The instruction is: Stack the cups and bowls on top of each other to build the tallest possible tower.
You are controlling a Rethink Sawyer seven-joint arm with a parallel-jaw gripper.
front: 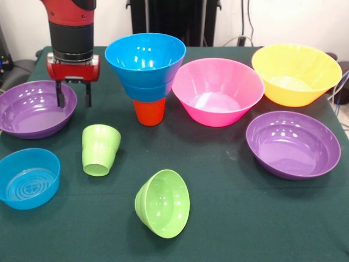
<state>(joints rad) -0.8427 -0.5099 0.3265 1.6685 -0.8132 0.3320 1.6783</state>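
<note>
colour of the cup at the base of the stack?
Orange: the cup under the two nested blue bowls. Front view shows it best.

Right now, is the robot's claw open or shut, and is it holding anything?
Gripper: open, holding nothing, its two fingers apart above the rim of the purple bowl.

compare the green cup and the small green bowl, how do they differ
The green cup is narrow and tall with stepped ridges; the green bowl is wider, shallower and ridged too. The cup lies on its side, its base facing the camera; the bowl lies tipped on its side, its opening facing the camera. The cup sits nearer the purple bowl under the gripper; the bowl lies nearer the camera. Both are glossy lime green and unstacked.
</note>
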